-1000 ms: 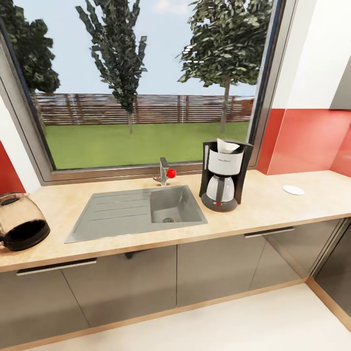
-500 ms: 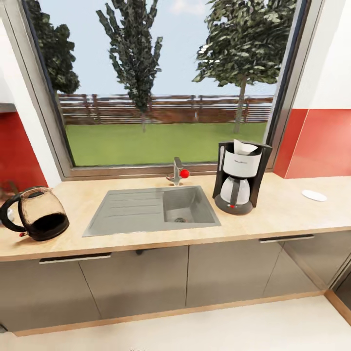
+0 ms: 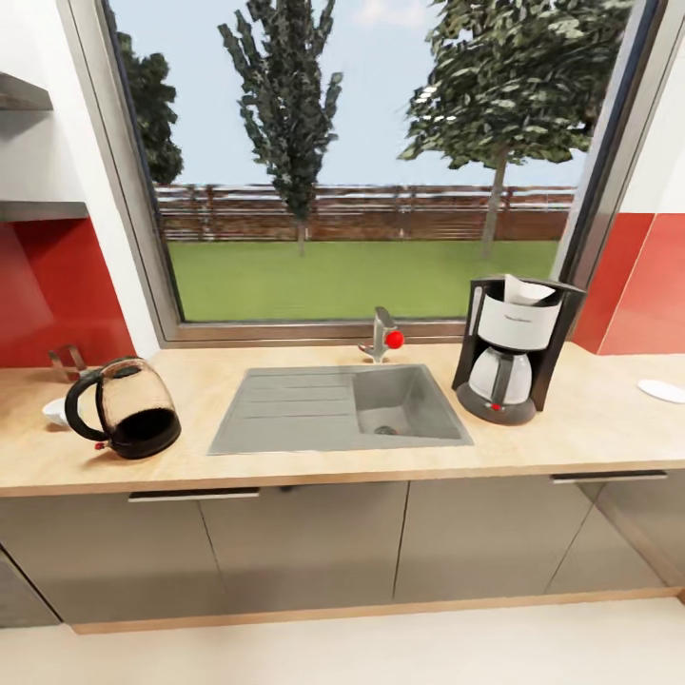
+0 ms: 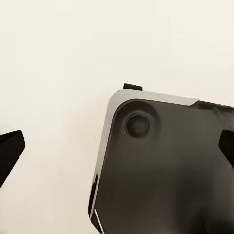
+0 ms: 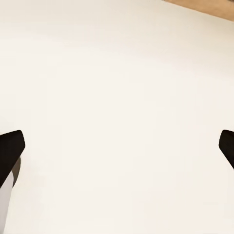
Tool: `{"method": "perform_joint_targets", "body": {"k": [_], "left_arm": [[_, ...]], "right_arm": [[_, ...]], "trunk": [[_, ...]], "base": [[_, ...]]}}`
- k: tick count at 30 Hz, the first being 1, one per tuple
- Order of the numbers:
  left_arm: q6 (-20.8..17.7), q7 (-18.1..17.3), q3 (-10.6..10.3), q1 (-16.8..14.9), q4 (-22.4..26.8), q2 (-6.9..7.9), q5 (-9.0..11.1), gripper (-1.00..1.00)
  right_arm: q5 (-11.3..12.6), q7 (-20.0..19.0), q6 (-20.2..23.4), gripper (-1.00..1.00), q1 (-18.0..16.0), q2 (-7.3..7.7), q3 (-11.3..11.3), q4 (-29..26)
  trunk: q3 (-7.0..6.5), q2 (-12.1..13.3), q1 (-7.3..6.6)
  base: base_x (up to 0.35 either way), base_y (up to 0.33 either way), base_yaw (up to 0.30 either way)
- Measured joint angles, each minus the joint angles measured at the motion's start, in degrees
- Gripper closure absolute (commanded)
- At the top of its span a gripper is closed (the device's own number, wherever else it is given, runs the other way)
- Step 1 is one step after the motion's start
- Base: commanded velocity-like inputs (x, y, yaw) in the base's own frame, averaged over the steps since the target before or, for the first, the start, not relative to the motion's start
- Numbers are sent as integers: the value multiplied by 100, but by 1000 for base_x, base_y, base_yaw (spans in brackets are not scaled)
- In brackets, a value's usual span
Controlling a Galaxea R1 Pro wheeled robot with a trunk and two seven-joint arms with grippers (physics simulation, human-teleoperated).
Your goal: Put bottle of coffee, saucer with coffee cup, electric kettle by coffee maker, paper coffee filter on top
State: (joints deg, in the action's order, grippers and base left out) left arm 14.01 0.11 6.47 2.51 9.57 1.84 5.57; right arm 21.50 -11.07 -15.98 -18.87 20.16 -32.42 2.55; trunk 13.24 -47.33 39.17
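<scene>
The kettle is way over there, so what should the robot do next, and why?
Probably roll a little further left towards the rounded dark glass kettle. It stands far across the grey steel sink from the tall black coffee maker, and both grippers hang open and empty over pale floor.

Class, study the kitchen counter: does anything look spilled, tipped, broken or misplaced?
Nothing stands out. The electric kettle and coffee maker stand upright on the kitchen countertop, a paper coffee filter sits on the maker, and the saucer lies flat.

window (image 3: 362,162) | faucet with red knob (image 3: 383,335) | red backsplash (image 3: 57,285) | pale floor (image 3: 381,647)
</scene>
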Motion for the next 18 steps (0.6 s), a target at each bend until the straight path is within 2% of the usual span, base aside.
{"method": "perform_joint_targets", "body": {"k": [6, 18], "left_arm": [[-1, -2, -2, 0, -1, 0, 0, -100], [-1, -3, -3, 0, 0, 0, 0, -100]], "right_arm": [[-5, 0, -6, -100, -1, 0, 0, 2], [-1, 0, -12, -100, -1, 0, -6, 3]], "trunk": [[0, 0, 0], [0, 0, 0]], "base": [[0, 87, 176], [0, 4, 264]]}}
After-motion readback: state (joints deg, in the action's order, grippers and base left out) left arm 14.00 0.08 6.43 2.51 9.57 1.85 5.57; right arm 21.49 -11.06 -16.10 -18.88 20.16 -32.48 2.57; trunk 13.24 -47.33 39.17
